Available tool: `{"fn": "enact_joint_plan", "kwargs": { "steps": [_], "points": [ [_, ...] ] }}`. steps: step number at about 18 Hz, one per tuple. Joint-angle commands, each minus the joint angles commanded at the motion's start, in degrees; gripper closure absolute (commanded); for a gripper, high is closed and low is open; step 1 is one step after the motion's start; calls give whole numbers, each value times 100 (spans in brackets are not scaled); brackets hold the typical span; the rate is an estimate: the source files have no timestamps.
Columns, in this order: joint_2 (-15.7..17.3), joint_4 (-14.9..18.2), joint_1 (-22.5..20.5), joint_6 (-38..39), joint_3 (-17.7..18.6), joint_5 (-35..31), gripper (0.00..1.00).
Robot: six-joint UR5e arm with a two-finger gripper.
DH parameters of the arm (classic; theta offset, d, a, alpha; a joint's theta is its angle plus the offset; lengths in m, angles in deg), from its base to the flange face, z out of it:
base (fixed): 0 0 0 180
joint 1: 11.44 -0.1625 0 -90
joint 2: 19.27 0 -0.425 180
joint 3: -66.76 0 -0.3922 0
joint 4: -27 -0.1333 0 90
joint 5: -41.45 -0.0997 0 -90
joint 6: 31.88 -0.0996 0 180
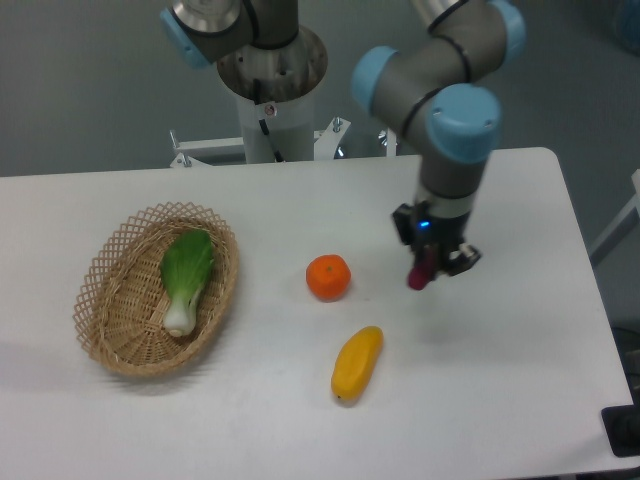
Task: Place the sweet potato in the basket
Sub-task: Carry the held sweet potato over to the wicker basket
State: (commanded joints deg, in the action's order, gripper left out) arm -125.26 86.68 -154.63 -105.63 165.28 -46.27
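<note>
White table [520, 380], grey wall behind. Gripper [428, 266] pinches potato [419, 272] aloft, right of orange [328, 277], well apart from basket [113, 335]. Carry high over orange, release in basket beside bok choy [185, 275], not on it.

Between your gripper [428, 268], closed on the sweet potato [419, 274], and the basket [118, 290], the orange [328, 277] sits on the straight line across the table [480, 400]. The yellow oblong fruit [356, 363] lies nearer the front edge, leaving open tabletop behind the orange. In the basket, a bok choy [186, 276] lies right of the middle, with bare wicker mostly on the left.
</note>
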Motion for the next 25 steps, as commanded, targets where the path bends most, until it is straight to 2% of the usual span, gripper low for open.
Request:
{"fn": "enact_joint_plan", "kwargs": {
  "steps": [5, 10, 18, 21, 25],
  "points": [
    [149, -9, 712, 519, 202, 17, 97],
    [194, -26, 1538, 1063, 229, 9, 97],
    [150, -79, 2338, 1539, 150, 18, 97],
    [88, -79, 2646, 1881, 97, 79, 97],
    [-183, -88, 3024, 2058, 88, 132, 96]
  ]
}}
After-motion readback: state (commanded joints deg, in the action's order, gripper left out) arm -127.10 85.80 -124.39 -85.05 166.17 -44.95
